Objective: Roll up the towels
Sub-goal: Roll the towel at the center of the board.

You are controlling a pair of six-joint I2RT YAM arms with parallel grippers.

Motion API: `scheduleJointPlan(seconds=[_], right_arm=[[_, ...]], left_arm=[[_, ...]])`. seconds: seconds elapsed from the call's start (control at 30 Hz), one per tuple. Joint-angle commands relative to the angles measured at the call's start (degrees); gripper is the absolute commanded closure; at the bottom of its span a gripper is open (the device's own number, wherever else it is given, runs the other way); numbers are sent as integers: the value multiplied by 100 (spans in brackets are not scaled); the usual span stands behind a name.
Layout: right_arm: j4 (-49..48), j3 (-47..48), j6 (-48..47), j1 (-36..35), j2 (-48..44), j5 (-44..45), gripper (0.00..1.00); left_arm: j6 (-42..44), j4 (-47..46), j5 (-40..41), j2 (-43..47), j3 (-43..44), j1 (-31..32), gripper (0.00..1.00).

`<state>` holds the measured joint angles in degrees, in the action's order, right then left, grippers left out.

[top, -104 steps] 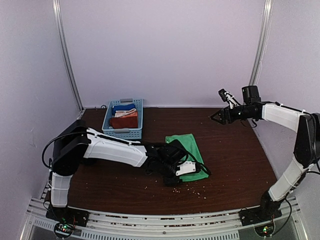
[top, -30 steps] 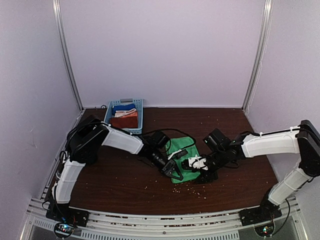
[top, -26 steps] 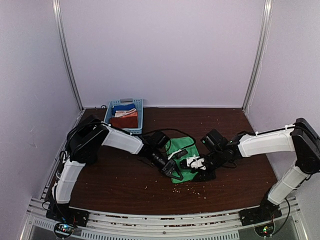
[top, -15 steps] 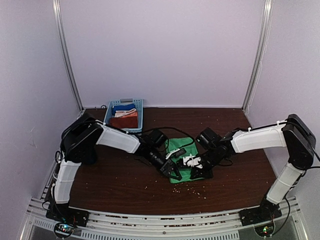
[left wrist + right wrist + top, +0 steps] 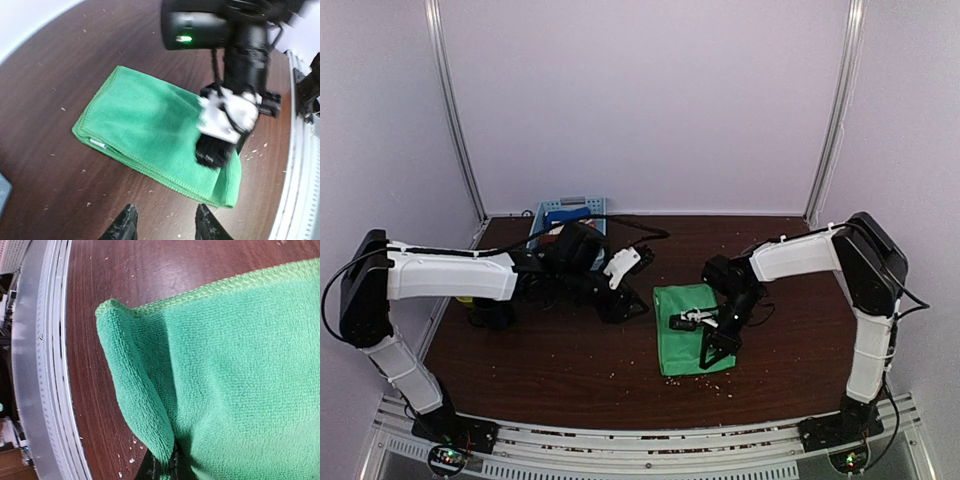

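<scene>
Your right claw (image 5: 712,350) pinches a near corner of the green towel (image 5: 675,335) lying on the table (image 5: 800,330), your left claw (image 5: 162,224) hangs open nearby, and the towel is soft and floppy, so hold both near corners.

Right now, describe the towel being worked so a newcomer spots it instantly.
On the dark wooden table, look just front of centre, under the right gripper. The green towel lies folded there, one edge pinched. It's the only bright green cloth, outside the blue basket at back left.

place: robot lab cell | cues: plain lilac walls (image 5: 640,100); aluminium rail (image 5: 620,443); brown table (image 5: 800,350)
</scene>
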<state>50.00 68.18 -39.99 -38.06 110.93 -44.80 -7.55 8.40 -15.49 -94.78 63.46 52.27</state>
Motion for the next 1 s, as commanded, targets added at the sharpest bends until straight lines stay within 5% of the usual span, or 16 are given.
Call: scheduleJointPlan(seconds=[0.0,0.1,0.27,0.73,0.97], right_arm=[[980,683,82,420,745,-543,100],[1346,1081,239,585,1281,-767,100],[1211,1105,603,651,1659,-702,100],[1023,1001,694,657,1623,-583,100],[1067,974,634,660,1575,-591,100]], left_arm=[[1833,-591,1643,406,-507,1143,57],[2602,-321,2268,-20,-203,1875,55],[3182,-160,2514,-1088,515,2202,55],[3890,-445,3227,-2441,1219,2226,54],[3887,-259,3602,-2828,1476,2226,65]])
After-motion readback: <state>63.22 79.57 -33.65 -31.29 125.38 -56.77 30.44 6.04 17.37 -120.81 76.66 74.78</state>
